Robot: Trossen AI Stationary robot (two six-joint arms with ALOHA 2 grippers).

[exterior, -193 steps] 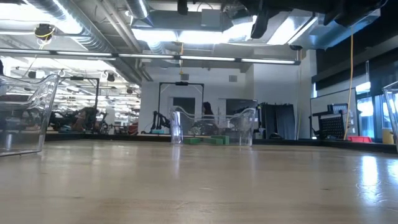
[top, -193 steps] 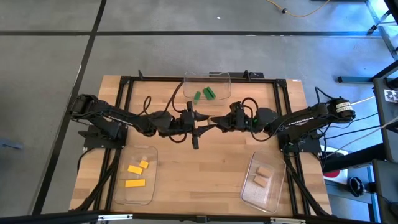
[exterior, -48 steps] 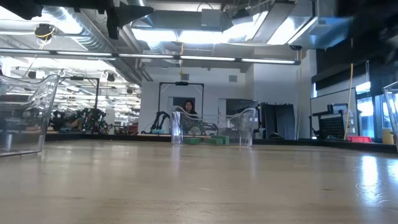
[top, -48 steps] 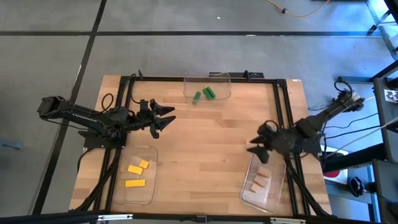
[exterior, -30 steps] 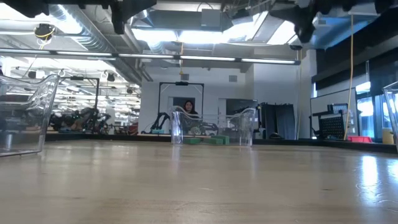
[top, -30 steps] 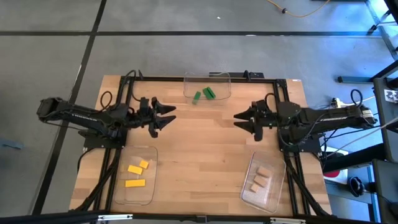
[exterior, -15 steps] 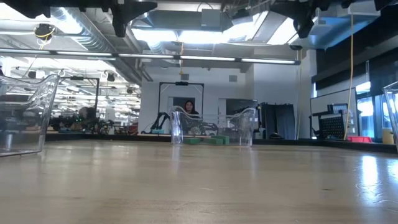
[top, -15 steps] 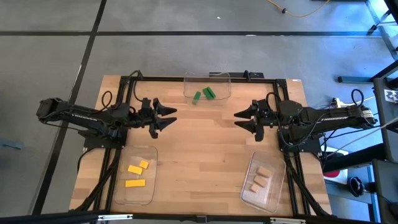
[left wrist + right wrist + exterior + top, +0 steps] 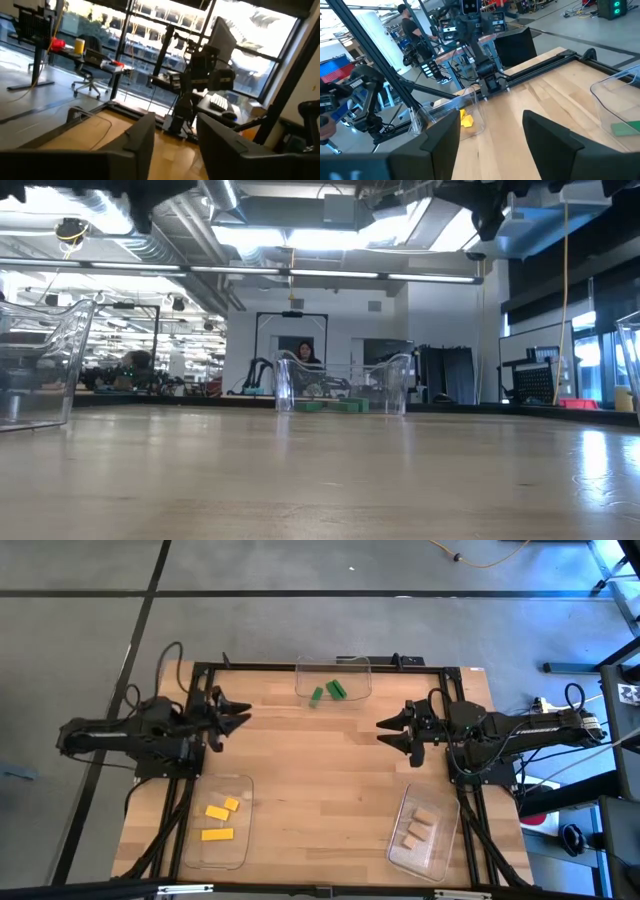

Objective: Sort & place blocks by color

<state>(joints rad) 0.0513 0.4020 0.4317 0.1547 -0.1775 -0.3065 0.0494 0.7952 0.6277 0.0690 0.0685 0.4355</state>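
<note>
Green blocks (image 9: 327, 692) lie in a clear tray (image 9: 333, 664) at the table's far edge; the low view shows them (image 9: 335, 406) too. Yellow blocks (image 9: 220, 818) lie in the near left tray (image 9: 243, 852), and tan blocks (image 9: 420, 828) in the near right tray (image 9: 398, 850). My left gripper (image 9: 236, 725) hangs open over the table's left edge, nothing between its fingers (image 9: 140, 142). My right gripper (image 9: 393, 740) hangs open above the table's right part, also with nothing in it. The right wrist view shows yellow blocks (image 9: 466, 120) and a green block (image 9: 624, 129).
A black frame (image 9: 320, 667) runs along the table's far edge and down both sides. Bare wood (image 9: 320, 780) lies between the three trays. Both arms are high above the table. A person (image 9: 303, 356) stands far off in the room behind.
My left gripper has drawn back toward the table's left edge, staying high above the wood. The right arm has drawn back toward the right edge. The near right tray now holds three tan blocks instead of two; the other blocks lie as before in their trays.
</note>
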